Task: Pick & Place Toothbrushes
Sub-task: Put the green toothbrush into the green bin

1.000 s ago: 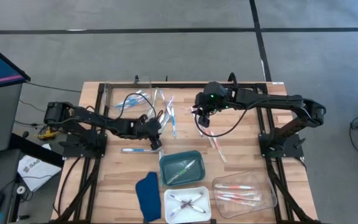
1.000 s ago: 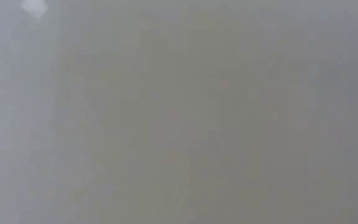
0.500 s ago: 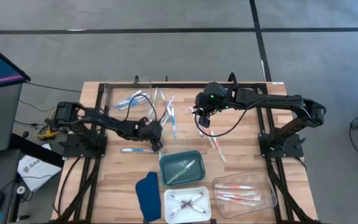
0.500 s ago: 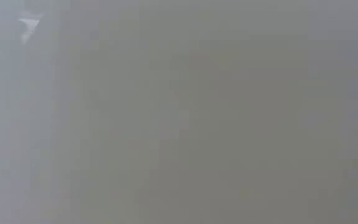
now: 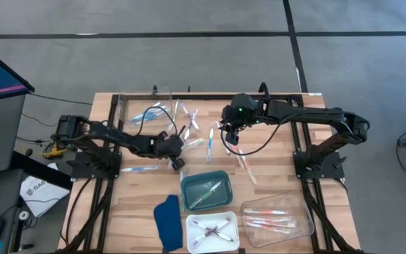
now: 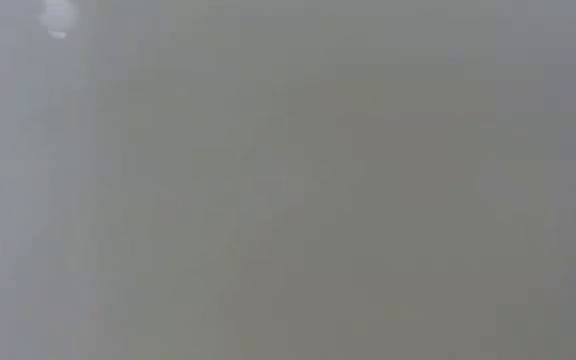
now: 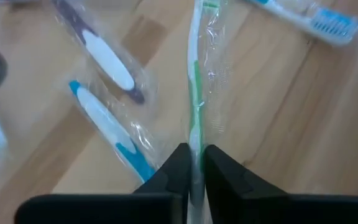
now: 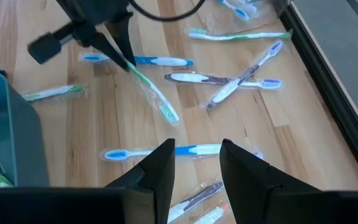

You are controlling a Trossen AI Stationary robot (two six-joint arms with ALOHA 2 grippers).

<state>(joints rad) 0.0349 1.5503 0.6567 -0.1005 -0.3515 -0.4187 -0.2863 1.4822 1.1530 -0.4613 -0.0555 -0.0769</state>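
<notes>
Low view wholly fogged, featureless.

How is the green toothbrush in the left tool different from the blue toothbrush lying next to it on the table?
The green toothbrush is clamped in the shut left tool and tilted off the wood; the blue toothbrush lies flat, ungripped. One has green accents, the other blue. Both have pale handles and clear wrappers.

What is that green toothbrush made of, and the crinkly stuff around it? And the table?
Green toothbrush: looks like smooth plastic, white and green. Its wrapper: thin clear film, judging by shiny creases. Table: pale wood, with visible grain and plank seams, probably sealed.
</notes>
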